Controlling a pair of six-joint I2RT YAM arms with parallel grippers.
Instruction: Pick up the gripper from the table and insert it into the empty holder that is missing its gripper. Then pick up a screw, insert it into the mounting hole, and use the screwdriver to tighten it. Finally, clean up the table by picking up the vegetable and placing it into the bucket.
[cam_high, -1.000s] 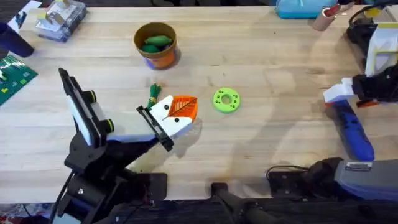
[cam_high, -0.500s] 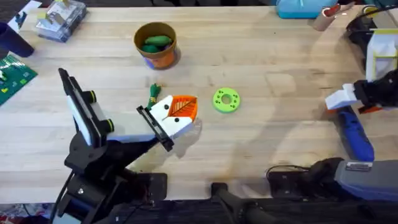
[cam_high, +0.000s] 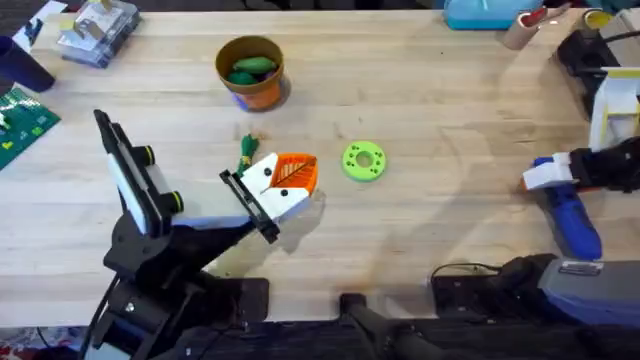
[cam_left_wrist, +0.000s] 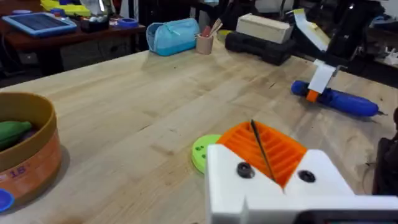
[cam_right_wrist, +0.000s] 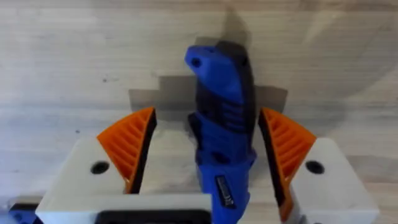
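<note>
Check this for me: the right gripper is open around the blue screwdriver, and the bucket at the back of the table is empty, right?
Not quite. The bucket is not empty: the overhead view shows plump green toy vegetables inside it. The rest holds: the right wrist view shows the right gripper open, its orange pads on either side of the screwdriver.

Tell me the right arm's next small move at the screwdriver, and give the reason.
Probably close the fingers. The right gripper is open and straddles the blue screwdriver, which lies on the table between the two orange pads with gaps on both sides. Closing should secure it before any lift.
</note>
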